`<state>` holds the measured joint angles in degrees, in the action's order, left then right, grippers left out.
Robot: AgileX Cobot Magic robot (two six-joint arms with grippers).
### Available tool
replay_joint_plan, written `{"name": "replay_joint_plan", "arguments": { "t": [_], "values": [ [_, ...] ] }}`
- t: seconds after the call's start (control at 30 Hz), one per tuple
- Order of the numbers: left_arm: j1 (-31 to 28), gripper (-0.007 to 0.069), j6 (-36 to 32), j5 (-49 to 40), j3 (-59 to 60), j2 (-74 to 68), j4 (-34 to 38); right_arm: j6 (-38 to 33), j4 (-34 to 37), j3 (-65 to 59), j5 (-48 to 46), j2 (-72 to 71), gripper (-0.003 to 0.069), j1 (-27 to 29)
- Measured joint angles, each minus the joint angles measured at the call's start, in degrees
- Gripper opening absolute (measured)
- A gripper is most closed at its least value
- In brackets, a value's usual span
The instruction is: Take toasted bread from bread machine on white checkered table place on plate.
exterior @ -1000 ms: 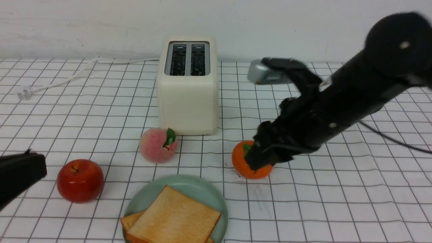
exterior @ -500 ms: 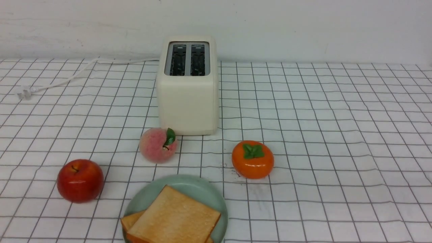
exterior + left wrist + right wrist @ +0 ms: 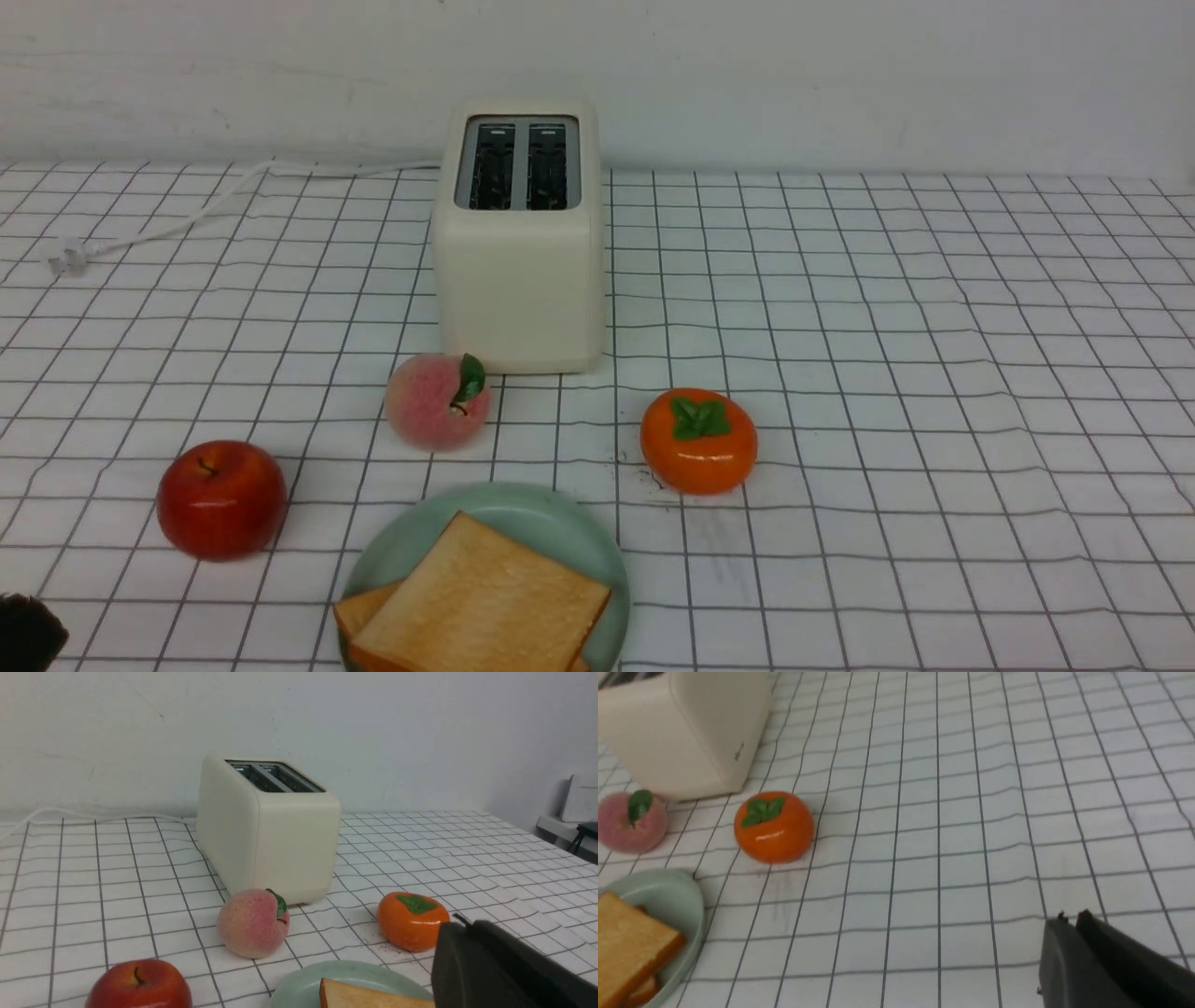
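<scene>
Two slices of toasted bread (image 3: 481, 602) lie stacked on the mint-green plate (image 3: 523, 499) at the near edge of the white checkered table (image 3: 887, 327). The cream bread machine (image 3: 518, 280) stands at the back, both dark slots empty. My left gripper (image 3: 462, 921) is shut and holds nothing, hovering near the plate's edge; only a dark corner of it shows in the front view. My right gripper (image 3: 1072, 914) is shut and empty over bare cloth, to the right of the plate and out of the front view.
A red apple (image 3: 221, 499), a pink peach (image 3: 437, 401) and an orange persimmon (image 3: 698, 441) lie around the plate, in front of the bread machine. Its white cord and plug (image 3: 70, 254) trail off to the back left. A white wall closes the far edge.
The right arm, which reached over the persimmon a second ago, has drawn back out of the front view and its jaws have shut. The left gripper has sunk to the lower left corner.
</scene>
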<state>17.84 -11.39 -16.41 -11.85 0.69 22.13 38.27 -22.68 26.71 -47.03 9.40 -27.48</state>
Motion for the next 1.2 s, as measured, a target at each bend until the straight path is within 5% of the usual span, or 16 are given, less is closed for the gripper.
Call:
{"name": "replay_joint_plan", "arguments": {
  "t": [0.7,0.93,1.2],
  "values": [
    [0.0,-0.0013,-0.2,-1.0,2.0,0.0,0.0,0.9,-5.7,-7.1,5.3,-0.9,0.0065,0.3],
    [0.0,-0.0013,-0.2,-1.0,2.0,0.0,0.0,1.1,-6.7,-7.3,8.0,-1.0,0.0029,9.7],
    [0.0,-0.0011,-0.2,-1.0,2.0,0.0,0.0,-4.1,0.7,-18.1,26.9,-3.8,-0.002,22.7]
  ]
}}
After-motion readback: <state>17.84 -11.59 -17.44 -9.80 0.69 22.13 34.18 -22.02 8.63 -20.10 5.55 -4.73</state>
